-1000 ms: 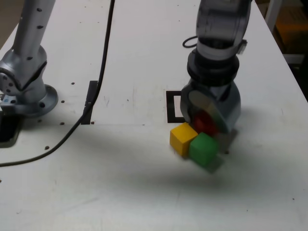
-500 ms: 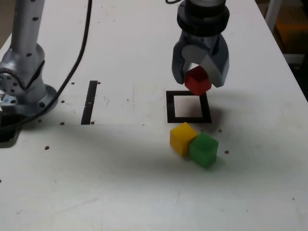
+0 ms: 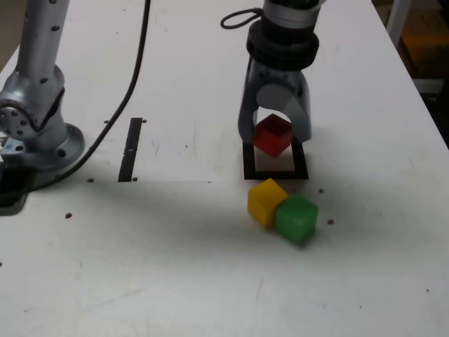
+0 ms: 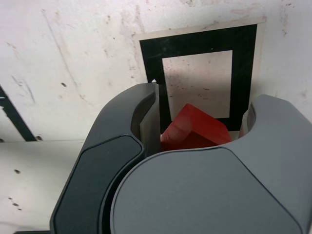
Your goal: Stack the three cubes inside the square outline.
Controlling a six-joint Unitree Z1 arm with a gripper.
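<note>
One arm reaches down from the far side of the table (image 3: 210, 281), its wrist nearly vertical and the tool (image 3: 273, 133) pointing straight at the surface. The tool is clenched on the red cube (image 3: 272, 136), which sits tilted between the two grey fingers (image 3: 247, 123), one corner turned downward. The cube hangs over the square outline (image 3: 250, 163); in the wrist view the red cube (image 4: 195, 132) overlaps the near edge of the outline (image 4: 195, 41), with the white middle showing beyond it. Whether the cube touches the surface cannot be told.

The yellow cube (image 3: 265, 201) and the green cube (image 3: 297, 218) rest on the table just in front of the outline, touching each other, the green one toward the exterior view's right. A thin black strip (image 3: 130, 149) lies well apart at the exterior view's left, near the arm's grey base (image 3: 35, 133), and a black cable (image 3: 137, 67) runs across the table there.
</note>
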